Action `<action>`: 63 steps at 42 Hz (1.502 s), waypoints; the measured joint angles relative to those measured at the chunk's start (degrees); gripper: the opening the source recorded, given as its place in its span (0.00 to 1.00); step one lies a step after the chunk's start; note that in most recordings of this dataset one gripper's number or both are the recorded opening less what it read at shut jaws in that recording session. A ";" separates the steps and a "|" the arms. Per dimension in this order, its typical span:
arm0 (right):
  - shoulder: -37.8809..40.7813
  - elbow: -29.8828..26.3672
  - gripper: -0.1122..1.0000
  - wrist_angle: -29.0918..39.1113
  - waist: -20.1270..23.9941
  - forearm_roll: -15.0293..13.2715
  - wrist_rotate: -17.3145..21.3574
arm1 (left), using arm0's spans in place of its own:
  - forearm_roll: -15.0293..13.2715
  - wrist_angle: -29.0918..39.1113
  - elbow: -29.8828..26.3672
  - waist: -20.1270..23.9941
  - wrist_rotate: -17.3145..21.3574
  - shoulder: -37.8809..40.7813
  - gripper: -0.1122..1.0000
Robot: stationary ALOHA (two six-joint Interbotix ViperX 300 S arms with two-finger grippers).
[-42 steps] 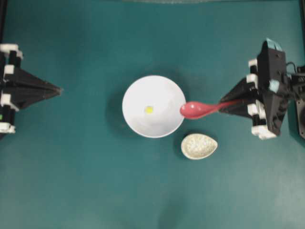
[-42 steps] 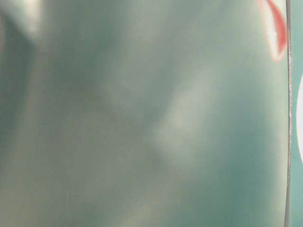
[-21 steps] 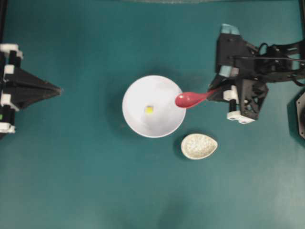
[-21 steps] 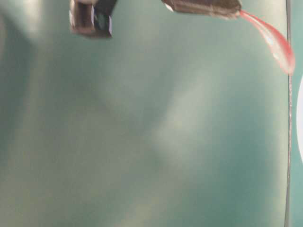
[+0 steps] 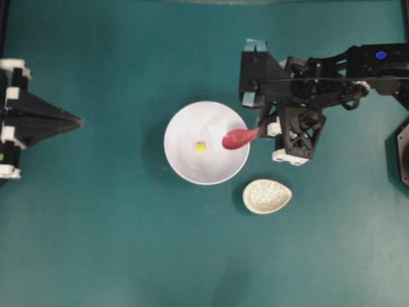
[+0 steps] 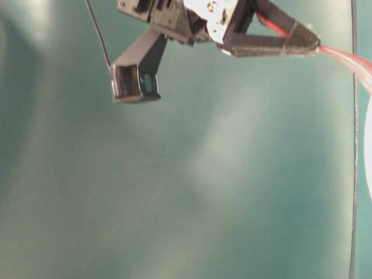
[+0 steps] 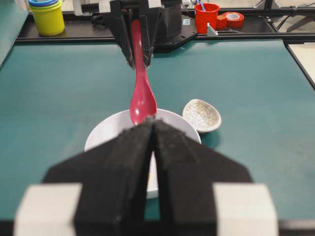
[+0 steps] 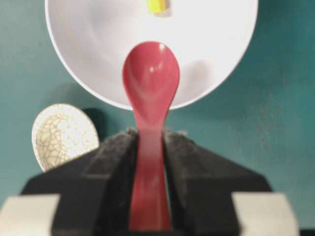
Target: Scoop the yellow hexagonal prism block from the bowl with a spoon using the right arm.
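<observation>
Approach step in hand, by the look of it: spoon (image 5: 238, 137) carried in over the rim of the bowl (image 5: 182, 163), scoop poised above the white inside, not yet seen touching it. Right gripper (image 8: 150, 147) clamped tight on the spoon's handle, jaws pressed to either side of it, scoop pointing ahead. Yellow block (image 5: 200, 146) lying near the middle of the bowl, just beyond the scoop's tip, apart from it. Nothing else in the bowl.

Next move, judged from this: dip the scoop to the bowl's floor on the near side of the block, slide it under, then level off and lift. Block far smaller than the scoop, so likely to skate ahead on the smooth surface; the bowl's far wall could serve as a backstop.

Speckled dish (image 5: 267, 196) beside the bowl, on the side nearer the right arm, holding nothing. Left gripper (image 7: 153, 129) parked well away from the bowl, jaws together, gripping nothing.
</observation>
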 measured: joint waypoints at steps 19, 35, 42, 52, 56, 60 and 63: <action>4.04 -1.32 0.31 0.79 0.00 -0.26 -0.18 | 0.00 0.09 0.00 0.00 0.00 0.00 0.10; 6.86 -1.32 0.31 -2.55 0.00 -0.26 -0.26 | 0.00 0.09 0.00 -0.09 0.00 0.00 0.10; 8.00 -1.32 0.31 -4.04 0.00 -0.35 -0.26 | 0.00 0.09 0.00 0.00 0.00 0.00 0.10; 9.05 -1.32 0.31 -5.54 0.00 -0.26 -0.26 | 0.00 0.09 0.00 -0.09 -0.09 0.00 0.10; 9.40 -1.32 0.31 -5.98 0.00 -0.26 -0.35 | 0.00 0.00 0.00 0.00 0.00 0.00 0.10; 9.67 -1.41 0.31 -6.86 0.09 -0.26 -0.70 | 0.00 0.09 0.00 -0.09 0.00 0.00 0.10; 9.84 -1.41 0.31 -7.47 0.26 -0.26 -1.14 | 0.00 0.09 0.00 0.00 0.00 0.00 0.10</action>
